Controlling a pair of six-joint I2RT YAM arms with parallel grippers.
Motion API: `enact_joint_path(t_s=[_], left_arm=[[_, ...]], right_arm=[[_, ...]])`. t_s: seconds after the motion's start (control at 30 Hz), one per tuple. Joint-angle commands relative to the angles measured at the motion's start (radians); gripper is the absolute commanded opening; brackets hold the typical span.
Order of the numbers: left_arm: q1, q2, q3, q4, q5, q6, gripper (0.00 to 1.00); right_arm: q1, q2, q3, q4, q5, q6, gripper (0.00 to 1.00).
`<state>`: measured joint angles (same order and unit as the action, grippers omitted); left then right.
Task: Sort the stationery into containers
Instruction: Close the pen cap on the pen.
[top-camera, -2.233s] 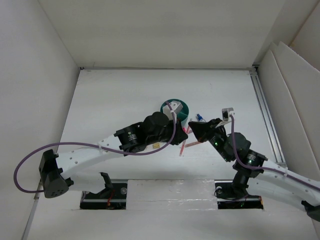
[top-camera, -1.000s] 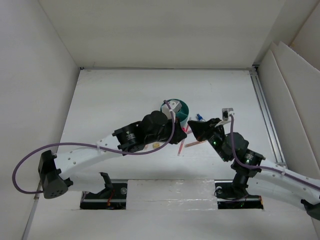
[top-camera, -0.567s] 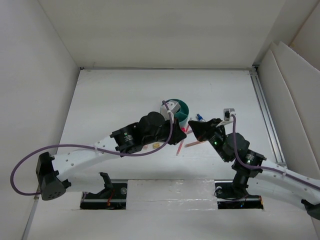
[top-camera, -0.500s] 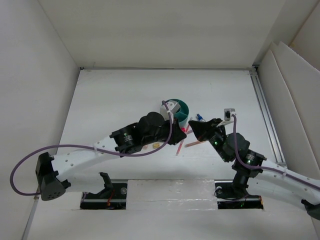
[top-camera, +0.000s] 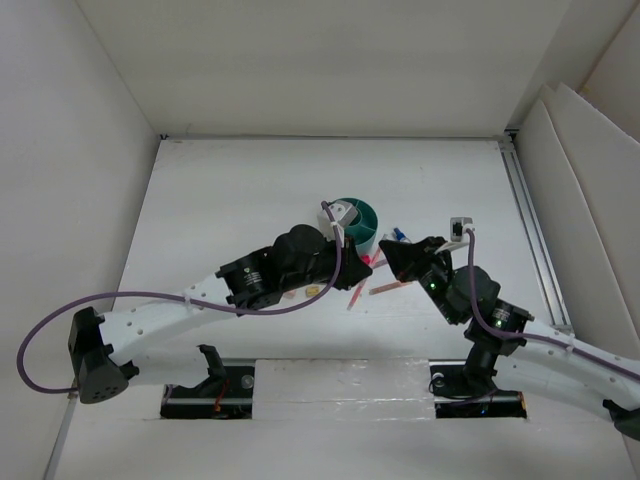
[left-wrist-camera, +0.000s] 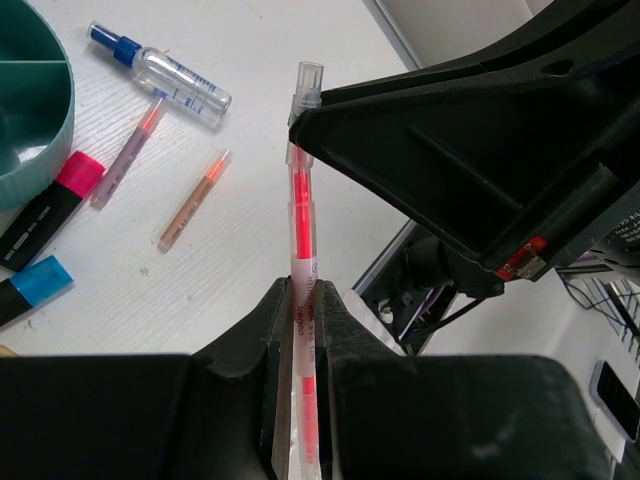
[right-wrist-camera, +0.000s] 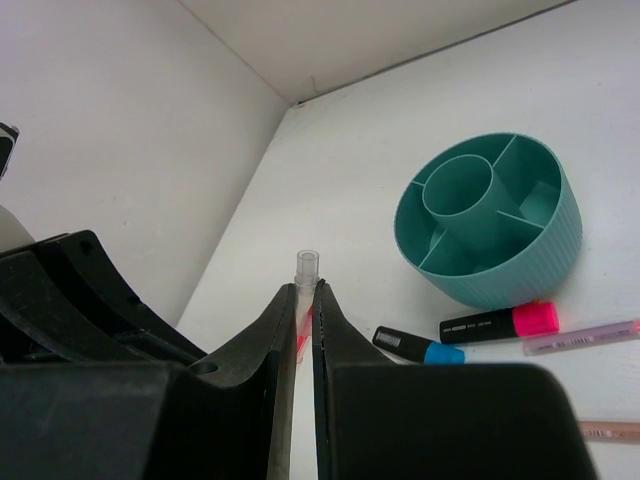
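Seen from above, the left arm (top-camera: 190, 303) still covers part of the teal organizer (right-wrist-camera: 510, 265), while left gripper (left-wrist-camera: 302, 295) and right gripper (right-wrist-camera: 306, 290) both pinch 1 pink-orange pen (left-wrist-camera: 300, 200) raised off the table (top-camera: 250, 190), its long axis running between them, organizer nearer the left gripper.

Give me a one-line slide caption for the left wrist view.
Left gripper clamped on a thin pink pen, above loose markers and a clear bottle beside the teal organizer.

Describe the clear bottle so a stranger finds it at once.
Find the round teal organizer on the white table. Close beside it, next to the thin pens, the bottle lies on its side. It alone is clear and stubby, with a blue cap.
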<state>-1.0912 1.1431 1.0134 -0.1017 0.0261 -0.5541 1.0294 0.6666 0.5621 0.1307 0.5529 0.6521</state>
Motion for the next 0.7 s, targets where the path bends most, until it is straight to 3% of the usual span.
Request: enact_joint_path(t_s=[0.0, 0.33, 0.67], left_arm=[[0.004, -0.051, 0.007, 0.099, 0.011, 0.013, 0.00], [0.004, -0.051, 0.007, 0.138, 0.011, -0.010, 0.00], [0.004, -0.022, -0.015, 0.195, -0.075, -0.040, 0.00]], right_arm=[[0.008, 0.004, 0.024, -0.055, 0.028, -0.020, 0.00], [0.008, 0.013, 0.024, -0.055, 0.038, 0.033, 0.00], [0.008, 0.065, 0.042, -0.065, 0.070, 0.118, 0.00]])
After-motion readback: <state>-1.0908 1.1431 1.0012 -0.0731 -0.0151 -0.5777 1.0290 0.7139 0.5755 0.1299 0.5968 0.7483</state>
